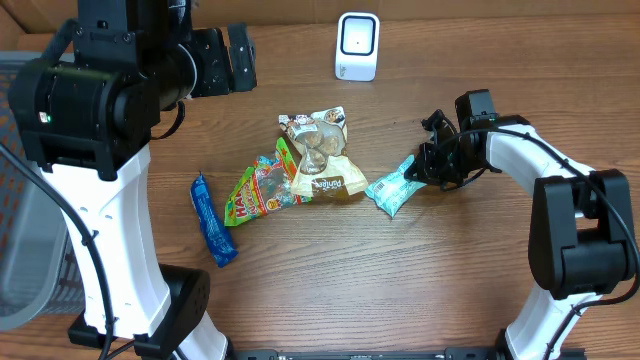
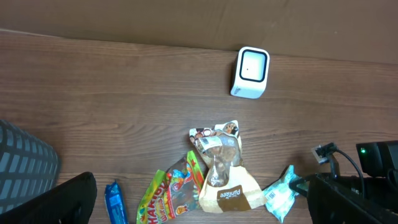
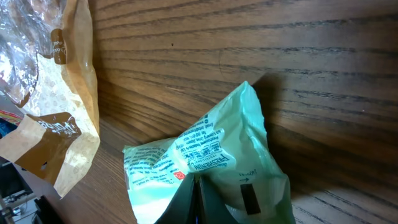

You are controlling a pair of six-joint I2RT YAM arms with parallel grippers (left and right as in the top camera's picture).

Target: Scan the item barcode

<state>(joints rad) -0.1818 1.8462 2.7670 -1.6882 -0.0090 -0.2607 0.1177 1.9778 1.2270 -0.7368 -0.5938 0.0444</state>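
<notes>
The right gripper (image 1: 428, 165), pinching the mint packet's (image 1: 392, 188) edge on the table (image 1: 450, 285) beside the brown bag (image 1: 328, 175), should lift without crumpling and turn the printed side toward the white scanner (image 1: 357, 46); the left gripper (image 1: 228, 60) hangs spread wide.

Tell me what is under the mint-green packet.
Only the wooden table shows around the mint-green packet, which the right gripper pinches at one end. Nothing pokes out from beneath it; the patch it covers is hidden.
</notes>
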